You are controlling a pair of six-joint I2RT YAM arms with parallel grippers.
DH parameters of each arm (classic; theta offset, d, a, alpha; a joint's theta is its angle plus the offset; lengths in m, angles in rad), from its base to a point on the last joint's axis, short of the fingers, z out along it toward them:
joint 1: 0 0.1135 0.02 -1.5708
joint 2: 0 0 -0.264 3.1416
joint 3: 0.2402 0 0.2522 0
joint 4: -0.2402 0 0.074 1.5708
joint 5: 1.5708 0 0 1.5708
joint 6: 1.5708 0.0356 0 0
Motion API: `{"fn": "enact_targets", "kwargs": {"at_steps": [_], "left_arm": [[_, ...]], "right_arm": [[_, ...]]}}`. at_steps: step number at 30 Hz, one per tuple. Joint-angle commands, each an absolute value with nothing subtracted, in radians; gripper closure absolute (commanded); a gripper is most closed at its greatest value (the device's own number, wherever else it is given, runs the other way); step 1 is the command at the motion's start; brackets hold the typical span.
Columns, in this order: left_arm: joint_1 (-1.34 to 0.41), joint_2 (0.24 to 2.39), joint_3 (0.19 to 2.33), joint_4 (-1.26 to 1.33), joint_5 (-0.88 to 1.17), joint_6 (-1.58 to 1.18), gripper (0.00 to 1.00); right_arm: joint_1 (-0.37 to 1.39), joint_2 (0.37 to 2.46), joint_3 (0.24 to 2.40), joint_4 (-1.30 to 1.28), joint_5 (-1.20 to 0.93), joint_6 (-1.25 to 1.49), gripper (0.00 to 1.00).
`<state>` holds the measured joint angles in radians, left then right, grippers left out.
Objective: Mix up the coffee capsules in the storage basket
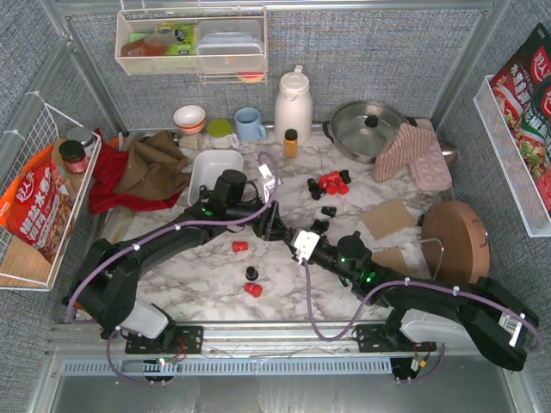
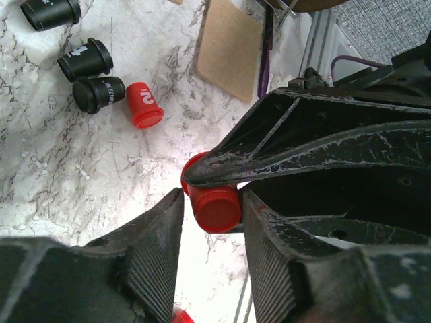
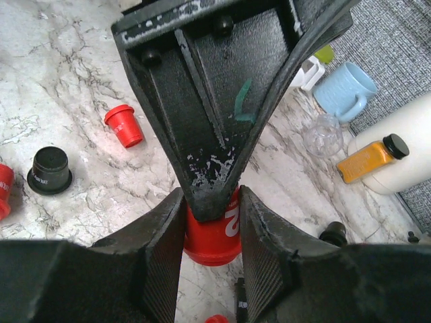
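The right gripper (image 3: 213,225) is clamped on a red capsule (image 3: 217,247) near the middle of the marble table (image 3: 60,87). The left gripper (image 2: 213,222) straddles the same capsule, though whether it grips cannot be told. Other coffee capsules (image 1: 331,182) lie scattered on the marble, outside the storage basket (image 1: 207,168) beside the left arm.

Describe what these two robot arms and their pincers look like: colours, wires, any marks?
The left arm and right arm are matte black jointed segments with pale grey housings near their bases, small green lights and purple cables held by white ties. The left gripper and right gripper each have two black ribbed fingers, scuffed white.
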<state>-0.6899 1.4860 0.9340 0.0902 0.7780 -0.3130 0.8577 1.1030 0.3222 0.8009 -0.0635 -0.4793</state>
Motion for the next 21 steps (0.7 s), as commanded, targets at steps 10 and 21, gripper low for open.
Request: {"fn": "enact_targets", "kwargs": {"at_steps": [10,21], "left_arm": [[-0.701,1.496,0.967,0.049,0.687,-0.262,0.82],[-0.554,1.399,0.908,0.13,0.37,-0.31,0.93]], "right_arm": [[0.857,1.091,0.339,0.814,-0.022,-0.46,0.48],[0.855,1.077,0.377,0.723,0.077,-0.389,0.23]]}}
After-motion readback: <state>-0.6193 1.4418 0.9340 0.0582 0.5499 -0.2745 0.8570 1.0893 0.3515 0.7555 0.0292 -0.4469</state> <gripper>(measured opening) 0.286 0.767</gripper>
